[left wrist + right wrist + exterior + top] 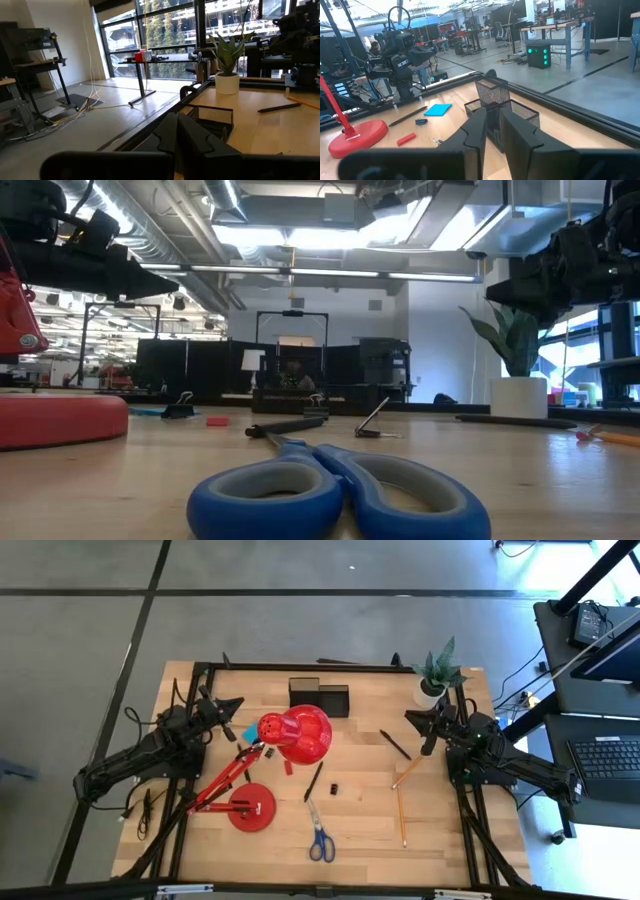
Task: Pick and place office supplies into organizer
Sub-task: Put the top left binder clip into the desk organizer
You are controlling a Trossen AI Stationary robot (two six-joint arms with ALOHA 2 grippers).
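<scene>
Both claws empty, parked raised at opposite sides of the worktop (pixel 350 840). Left claw (pixel 232 720) fingers pressed fully together, hovering left of the red lamp head (pixel 297 734), near a small blue block (pixel 250 732). Right claw (pixel 428 735) narrowed to a thin slit with nothing between the fingers, sitting just below the potted plant (pixel 434 675) at the far right corner.

Organizer (pixel 319 696): black mesh box at far edge, centre, upright with compartments open upward, roughly between the two arms, so probably reachable from either side. No supplies visible inside from the high view; interior too dark to confirm.

Supplies all loose on the worktop, nothing placed yet by the look of it:
- black pen (pixel 395 744) nearest the right claw, lying diagonal
- two pencils (pixel 405 772) just beyond it, toward the near edge
- second black pen (pixel 313 781) mid-worktop, tiny black piece (pixel 333 787) beside it
- blue-handled scissors (pixel 320 836) near the front edge, handles toward the low camera
- small red piece (pixel 286 767) under the lamp head

Lamp base (pixel 251 807) and arm crowd the left side, likely limiting left-arm access. Likely first pick: left claw, needs opening first.
</scene>
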